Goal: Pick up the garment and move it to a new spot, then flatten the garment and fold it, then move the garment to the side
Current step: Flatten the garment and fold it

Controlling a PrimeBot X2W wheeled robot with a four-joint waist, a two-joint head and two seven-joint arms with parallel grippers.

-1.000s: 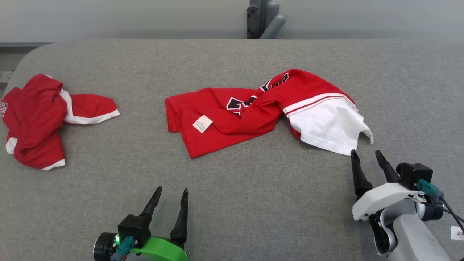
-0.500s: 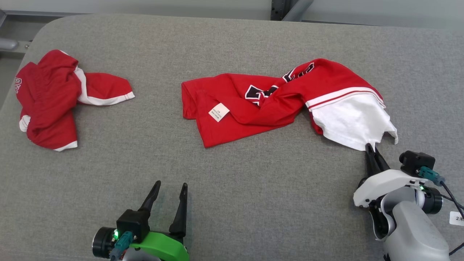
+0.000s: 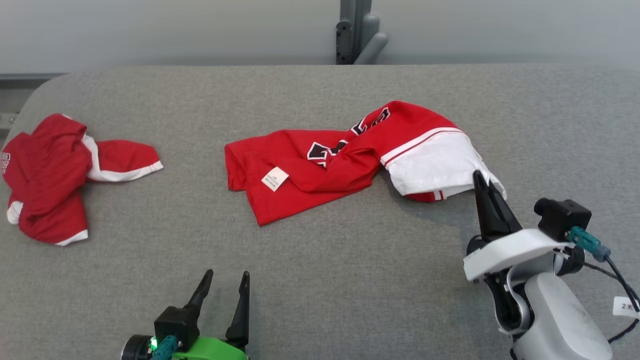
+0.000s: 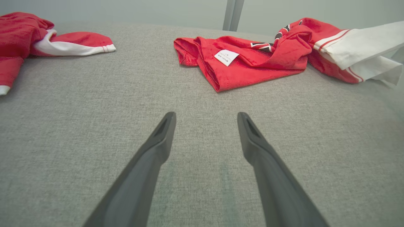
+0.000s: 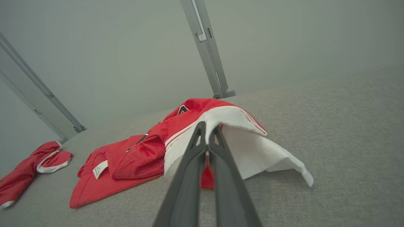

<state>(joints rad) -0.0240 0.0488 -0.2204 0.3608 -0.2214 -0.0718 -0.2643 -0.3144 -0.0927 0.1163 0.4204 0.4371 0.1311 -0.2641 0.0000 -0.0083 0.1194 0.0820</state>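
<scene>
R hand [image 3: 478, 176] pinching garment [image 3: 300, 167] edge, L hand [image 3: 226, 274] splayed

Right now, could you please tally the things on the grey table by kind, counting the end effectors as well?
Red-and-white garments: 2 (the jersey mid-table, the crumpled garment at the left edge)
End effectors: 2 (left end effector open, right end effector shut on the jersey's white part)
Total: 4

The garment [image 3: 300, 197] is matt cloth, the table cover [image 3: 350, 280] rough woven fabric.
</scene>
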